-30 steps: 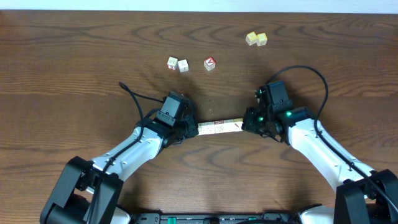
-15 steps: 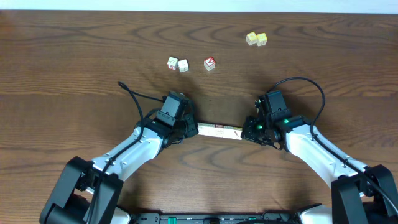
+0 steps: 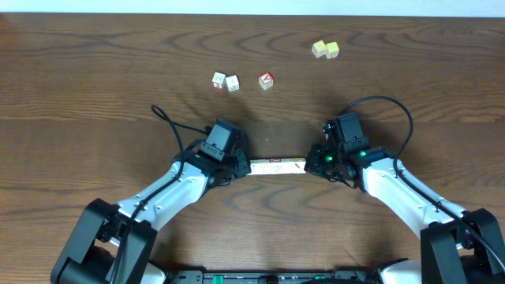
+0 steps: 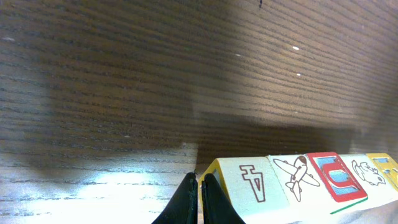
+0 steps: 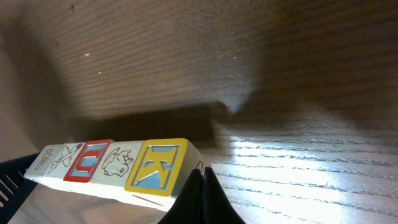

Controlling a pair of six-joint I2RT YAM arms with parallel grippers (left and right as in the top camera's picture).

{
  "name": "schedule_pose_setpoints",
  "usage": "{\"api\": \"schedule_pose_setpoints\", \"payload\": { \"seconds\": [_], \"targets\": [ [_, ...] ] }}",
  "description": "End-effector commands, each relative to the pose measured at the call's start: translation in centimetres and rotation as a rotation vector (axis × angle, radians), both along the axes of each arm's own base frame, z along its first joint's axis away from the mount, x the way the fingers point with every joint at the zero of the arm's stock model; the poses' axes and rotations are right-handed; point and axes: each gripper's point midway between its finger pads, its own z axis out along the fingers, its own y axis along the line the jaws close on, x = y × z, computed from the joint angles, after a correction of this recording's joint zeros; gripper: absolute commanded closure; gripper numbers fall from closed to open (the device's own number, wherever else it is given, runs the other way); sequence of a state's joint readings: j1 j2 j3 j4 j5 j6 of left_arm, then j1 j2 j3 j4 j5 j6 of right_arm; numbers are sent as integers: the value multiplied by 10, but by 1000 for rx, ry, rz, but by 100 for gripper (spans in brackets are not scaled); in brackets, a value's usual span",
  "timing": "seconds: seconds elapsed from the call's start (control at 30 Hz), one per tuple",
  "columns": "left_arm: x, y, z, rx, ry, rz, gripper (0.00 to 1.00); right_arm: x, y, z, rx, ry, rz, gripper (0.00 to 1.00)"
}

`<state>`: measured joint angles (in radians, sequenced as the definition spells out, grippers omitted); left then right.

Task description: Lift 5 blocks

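Nearest the robot's base, your two arms angled inward and met over the middle of the table (image 3: 95,71). Your left gripper (image 3: 243,166) was clenched, its fingers together with nothing between them. Its closed tip pressed against the left end of the blocks (image 3: 278,166). Your right gripper (image 3: 313,164) was clenched the same way and also empty. Its tip butted against the other end of the row, where the yellow-framed K block (image 5: 155,165) sat.

The five blocks therefore lay face to face in one straight row. They were squeezed endwise between the two tips, not grasped inside either gripper. In both wrist views a dark shadow lay on the wood apart from the row. That suggests the row was off the surface, though from above I could not tell for certain.

I judge you were lowering the blocks after the lift, with the row formed and the pinch made. The next move called for lowering both arms together at one pace, with even inward pressure. If one tip eased or sank ahead, the row would likely buckle at a middle joint and spill.

Farther off, well apart from the row, a pair of whitish cubes (image 3: 218,80) and a red-faced cube (image 3: 266,80) sat in a loose line. Farthest of all were two yellow cubes (image 3: 319,49), side by side. None of these needed your attention.
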<state>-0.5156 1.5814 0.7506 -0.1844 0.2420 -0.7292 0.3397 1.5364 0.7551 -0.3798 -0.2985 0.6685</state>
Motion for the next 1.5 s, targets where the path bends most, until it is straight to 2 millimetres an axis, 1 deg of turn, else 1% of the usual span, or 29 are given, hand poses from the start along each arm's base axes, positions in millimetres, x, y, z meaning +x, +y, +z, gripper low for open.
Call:
{"api": "schedule_pose_setpoints", "payload": {
  "seconds": [0.0, 0.13, 0.4, 0.73, 0.9, 1.13, 1.3, 1.4, 1.47],
  "targets": [
    [1, -25, 18, -77, -20, -49, 93, -13, 26, 5, 103, 38, 50, 99],
    [3, -21, 17, -55, -32, -40, 93, -14, 27, 3, 107, 33, 48, 99],
    [7, -17, 16, -31, -48, -24, 93, -11, 23, -4, 75, 31, 34, 99],
    [12, -8, 14, 15, -73, 5, 93, -9, 23, -29, 63, 75, 23, 99],
    [15, 1, 11, 58, -89, 29, 93, -6, 23, -31, 56, 65, 20, 99],
    [15, 3, 9, 70, -92, 35, 93, -7, 19, -32, 35, 70, 11, 99],
    [17, 7, 9, 90, -104, 43, 92, -10, 10, -35, 22, 101, -8, 99],
    [19, 10, 9, 122, -126, 16, 92, -11, 4, -35, 10, 115, -12, 99],
    [20, 14, 8, 150, -135, 17, 92, -11, -4, -35, -12, 130, -15, 99]
  ]
}}
